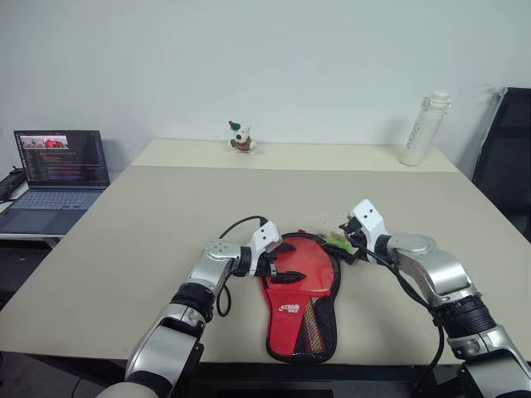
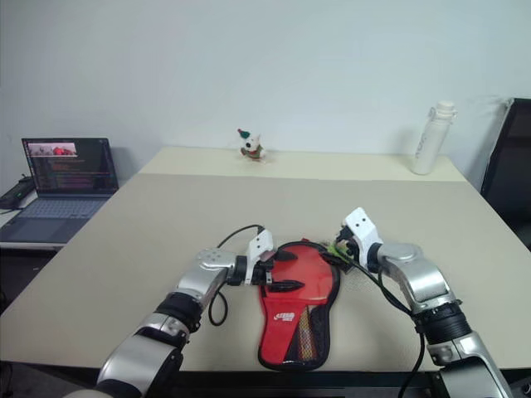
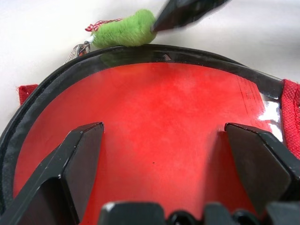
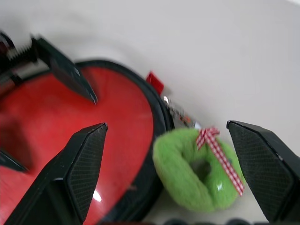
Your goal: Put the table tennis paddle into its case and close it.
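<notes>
The case point(image 1: 300, 319) lies flat on the table's near middle, red side up, with a white logo and a black mesh pocket at its narrow end. A smooth round red face point(image 3: 159, 108) sits inside its black zipper rim point(image 3: 140, 51). I cannot tell whether that face is the paddle or the case's fabric, and no handle shows. My left gripper point(image 1: 286, 262) hovers open over the round part, holding nothing. My right gripper point(image 1: 350, 246) is open at the case's far right rim. A green fuzzy ring point(image 4: 197, 173) on the zipper pull lies between its fingers point(image 4: 79, 164).
An open laptop point(image 1: 62, 166) stands on a side desk to the left. A small toy figure point(image 1: 241, 138) and a white bottle point(image 1: 425, 128) stand at the table's far edge. A black chair point(image 1: 506, 157) is at the right. The table's front edge point(image 1: 249, 361) runs just below the case.
</notes>
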Robot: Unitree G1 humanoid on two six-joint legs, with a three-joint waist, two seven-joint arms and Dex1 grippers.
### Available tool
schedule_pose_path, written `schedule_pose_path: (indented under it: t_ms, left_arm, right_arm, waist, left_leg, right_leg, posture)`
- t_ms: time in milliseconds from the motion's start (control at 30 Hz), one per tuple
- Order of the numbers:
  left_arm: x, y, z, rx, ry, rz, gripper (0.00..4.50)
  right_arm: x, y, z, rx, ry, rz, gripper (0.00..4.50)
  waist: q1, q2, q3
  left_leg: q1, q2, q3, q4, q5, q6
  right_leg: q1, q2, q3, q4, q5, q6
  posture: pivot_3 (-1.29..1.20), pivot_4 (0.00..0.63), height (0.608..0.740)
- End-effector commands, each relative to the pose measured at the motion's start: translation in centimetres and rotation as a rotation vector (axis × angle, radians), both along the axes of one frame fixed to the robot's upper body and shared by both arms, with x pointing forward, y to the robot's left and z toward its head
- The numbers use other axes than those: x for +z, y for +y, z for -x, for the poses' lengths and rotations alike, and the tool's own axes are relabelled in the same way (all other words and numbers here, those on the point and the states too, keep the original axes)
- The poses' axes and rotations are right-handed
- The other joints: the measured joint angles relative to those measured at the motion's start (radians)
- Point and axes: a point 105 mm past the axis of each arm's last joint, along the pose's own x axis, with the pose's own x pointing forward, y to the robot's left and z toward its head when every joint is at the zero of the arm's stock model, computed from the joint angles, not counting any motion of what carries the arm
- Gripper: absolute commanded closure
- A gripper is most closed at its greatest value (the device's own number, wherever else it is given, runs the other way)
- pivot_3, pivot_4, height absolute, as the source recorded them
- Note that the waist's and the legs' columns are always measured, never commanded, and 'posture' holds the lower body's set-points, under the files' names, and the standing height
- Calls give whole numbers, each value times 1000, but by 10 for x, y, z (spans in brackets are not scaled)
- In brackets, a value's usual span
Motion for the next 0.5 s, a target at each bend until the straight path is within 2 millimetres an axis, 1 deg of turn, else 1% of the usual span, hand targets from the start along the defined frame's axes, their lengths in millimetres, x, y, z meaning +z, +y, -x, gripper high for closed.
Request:
schedule_pose_path:
  t_ms: [33, 133, 267, 300, 367, 500]
  left_arm:
    - [-21, 2, 6, -7, 55, -58, 17]
    - [-21, 2, 6, -6, 55, -62, 17]
    - [-23, 4, 6, -6, 55, -77, 17]
    - [-24, 5, 7, -7, 56, -80, 0]
    - [-25, 5, 7, -10, 59, -85, 0]
    - [-27, 5, 11, -37, 78, -92, 0]
  right_arm:
    - [6, 3, -9, -3, -58, 29, 0]
    - [-4, 1, -17, -32, -55, 68, 0]
    - [-9, -1, -25, -76, -39, 75, 0]
    - [-10, -2, -27, -83, -32, 73, 390]
    - [-10, -5, -28, -94, -20, 70, 904]
    - [-11, -11, -29, -112, 0, 62, 2320]
  waist:
    - [0, 0, 0]
    - [-1, 0, 0]
    - [-1, 1, -1]
    - [-1, 1, -1]
    - [-1, 1, -1]
    - [-1, 1, -1]
  left_leg:
    - [0, 0, 0, 0, 0, 0]
    - [0, 0, 0, 0, 0, -1]
    - [0, 0, 0, 0, 1, -2]
    - [0, 0, 0, 0, 1, -2]
    - [1, 0, 0, 1, 2, -3]
    - [1, 0, 0, 0, 2, -3]
  right_leg:
    - [0, 0, 0, 0, 0, 0]
    - [0, 0, 0, 0, 0, 0]
    - [0, 0, 0, 0, 0, 0]
    - [0, 0, 0, 1, 0, 0]
    - [0, 0, 0, 1, 0, 0]
    - [0, 0, 0, 1, 0, 0]
  posture:
    - [0, 150, 740]
    - [0, 150, 740]
    - [0, 150, 740]
    - [0, 150, 740]
    - [0, 150, 740]
    - [0, 150, 740]
